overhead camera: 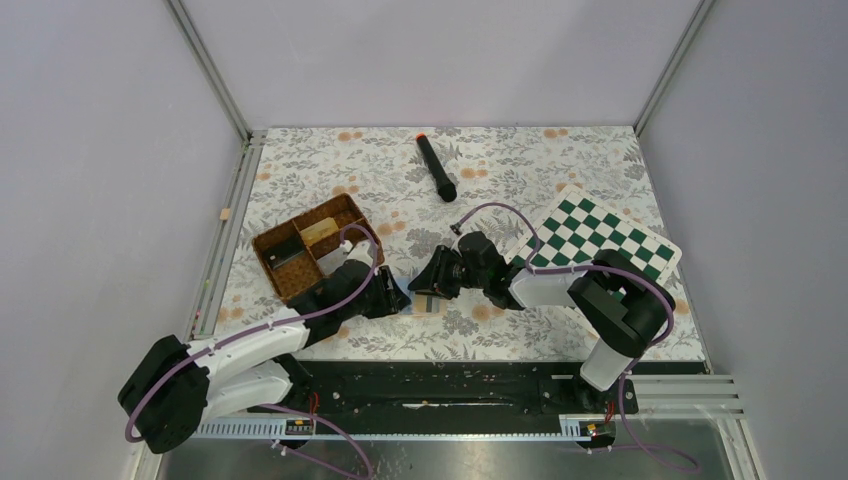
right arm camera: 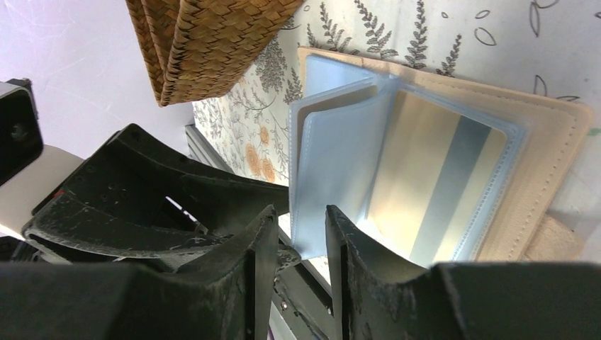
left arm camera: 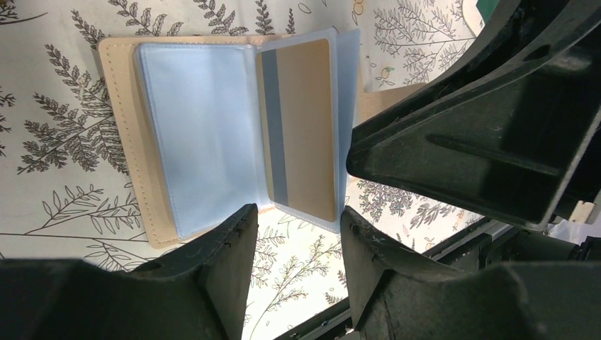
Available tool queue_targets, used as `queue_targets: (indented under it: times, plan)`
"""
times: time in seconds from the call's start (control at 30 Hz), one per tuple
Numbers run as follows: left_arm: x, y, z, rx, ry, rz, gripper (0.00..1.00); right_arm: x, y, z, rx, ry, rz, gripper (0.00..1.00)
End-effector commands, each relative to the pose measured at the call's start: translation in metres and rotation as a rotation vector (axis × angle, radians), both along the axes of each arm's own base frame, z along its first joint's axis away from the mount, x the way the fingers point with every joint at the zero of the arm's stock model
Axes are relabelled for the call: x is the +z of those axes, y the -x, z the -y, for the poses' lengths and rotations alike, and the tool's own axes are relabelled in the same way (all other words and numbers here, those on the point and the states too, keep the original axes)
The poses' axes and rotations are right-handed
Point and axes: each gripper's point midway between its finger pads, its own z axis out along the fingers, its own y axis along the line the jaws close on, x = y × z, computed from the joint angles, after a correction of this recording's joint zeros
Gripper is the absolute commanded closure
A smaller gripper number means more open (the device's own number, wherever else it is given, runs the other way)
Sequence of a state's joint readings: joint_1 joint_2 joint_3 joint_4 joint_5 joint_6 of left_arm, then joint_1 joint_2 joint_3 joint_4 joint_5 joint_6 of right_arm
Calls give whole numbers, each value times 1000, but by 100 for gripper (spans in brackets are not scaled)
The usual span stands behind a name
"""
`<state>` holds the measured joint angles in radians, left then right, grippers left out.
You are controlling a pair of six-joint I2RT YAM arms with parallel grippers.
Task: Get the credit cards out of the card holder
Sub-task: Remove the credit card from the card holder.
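Left end effector apart, open card holder just ahead. Right end effector apart too, gold card just ahead

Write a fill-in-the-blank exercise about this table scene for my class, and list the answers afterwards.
1. The card holder lies ____ on the table.
2. The gold card has a dark ____ along its length.
3. The woven basket stands on the ____ arm's side.
4. The chequered board is green and ____.
Answers: open; stripe; left; white.
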<state>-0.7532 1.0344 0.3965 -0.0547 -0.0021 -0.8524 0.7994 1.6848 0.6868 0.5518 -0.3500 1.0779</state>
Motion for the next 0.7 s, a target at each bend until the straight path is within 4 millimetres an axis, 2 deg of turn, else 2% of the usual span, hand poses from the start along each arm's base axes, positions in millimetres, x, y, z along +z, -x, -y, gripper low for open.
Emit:
queue_targets:
  times: [0.0,0.3,0.57,0.67]
  plan:
    - [7,-7,-3,17,3,47,54,10,-3,3,-10,23,50,63]
    - [7,-7,-2,15,5,46,54,4,-4,9,-18,64,57,65]
    - [4,-6,-1,12,2,39,54,21,-7,4,-13,29,86,61]
    - [4,-6,-1,12,3,40,54,21,-8,5,-13,48,85,57]
